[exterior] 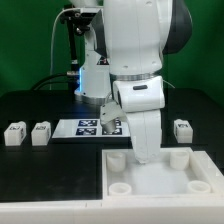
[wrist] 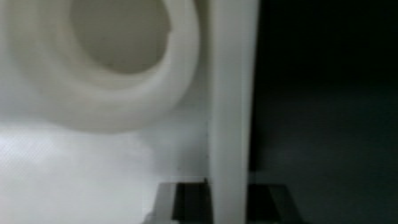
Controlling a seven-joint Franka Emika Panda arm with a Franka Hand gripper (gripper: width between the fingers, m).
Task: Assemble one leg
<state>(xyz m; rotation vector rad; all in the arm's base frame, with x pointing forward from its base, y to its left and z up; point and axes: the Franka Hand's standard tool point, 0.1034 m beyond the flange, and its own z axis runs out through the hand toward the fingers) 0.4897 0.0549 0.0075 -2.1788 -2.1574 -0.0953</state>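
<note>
Three legs show in the exterior view: two white tagged blocks at the left (exterior: 13,133) (exterior: 40,132) and one at the right (exterior: 182,128), all lying on the black table. My gripper (exterior: 145,150) is down on the far edge of the large white panel (exterior: 160,178), between its two far round sockets. In the wrist view the dark fingers (wrist: 187,200) stand on either side of the panel's thin white edge (wrist: 231,110), pressed against it. My gripper (wrist: 228,192) holds no leg. One round socket (wrist: 116,50) fills the view beside the edge.
The marker board (exterior: 85,127) lies on the table behind the panel, partly hidden by the arm. Black table (exterior: 60,170) lies to the exterior view's left of the panel. The arm's body hides the table's middle.
</note>
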